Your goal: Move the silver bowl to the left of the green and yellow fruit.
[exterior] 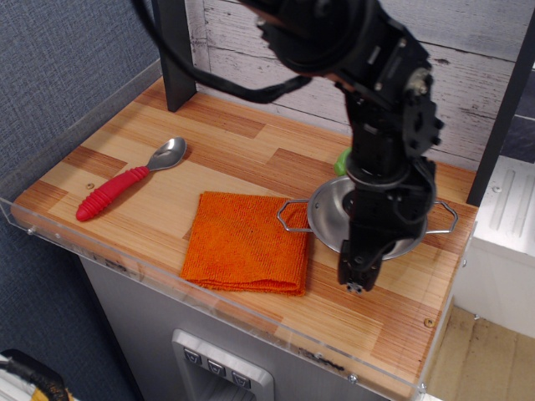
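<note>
The silver bowl [328, 215] stands at the right of the wooden table, its wire handles pointing left and right. My black arm reaches down over it and hides most of it. The gripper [354, 274] hangs at the bowl's front rim, fingertips near the tabletop; I cannot tell whether it is open or shut, or whether it touches the rim. Only a small green bit of the green and yellow fruit [341, 160] shows, behind the bowl at the arm's left edge.
An orange cloth [247, 242] lies just left of the bowl, under its left handle. A metal spoon with a red handle [125, 182] lies at the far left. A black post [173, 58] stands at the back left. A clear low wall [209, 288] rims the front edge.
</note>
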